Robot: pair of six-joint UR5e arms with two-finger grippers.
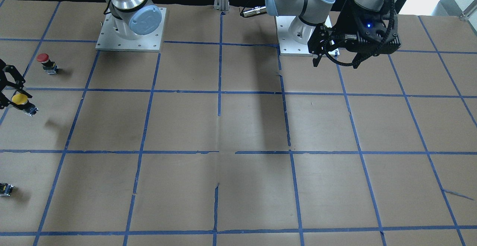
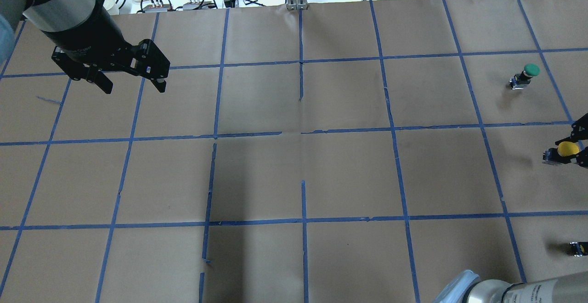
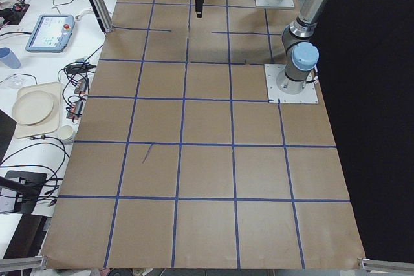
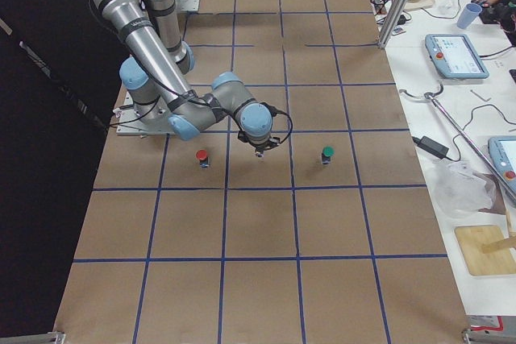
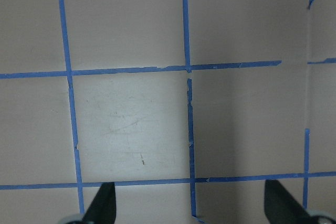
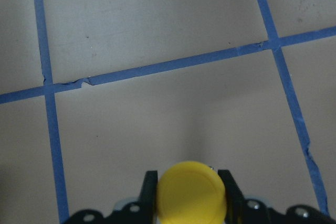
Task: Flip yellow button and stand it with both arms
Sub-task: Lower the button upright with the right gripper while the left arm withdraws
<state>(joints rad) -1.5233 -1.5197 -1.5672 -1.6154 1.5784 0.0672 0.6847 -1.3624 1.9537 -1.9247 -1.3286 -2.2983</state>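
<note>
The yellow button (image 1: 19, 99) is gripped by my right gripper (image 1: 16, 101) at the table's right end and held above the paper, where it casts a shadow. It lies tilted, its cap facing up and its grey body (image 1: 30, 109) pointing down. In the right wrist view the yellow cap (image 6: 191, 190) sits between both fingers (image 6: 150, 188). It also shows in the overhead view (image 2: 568, 148). My left gripper (image 2: 131, 82) hangs open and empty above the far left of the table; its fingertips (image 5: 105, 203) frame bare paper.
A red-capped button (image 1: 44, 59) stands upright near the robot's side. A green-capped button (image 2: 528, 71) stands on the far side. Blue tape lines grid the brown paper. Cables and tablets lie beyond the far edge.
</note>
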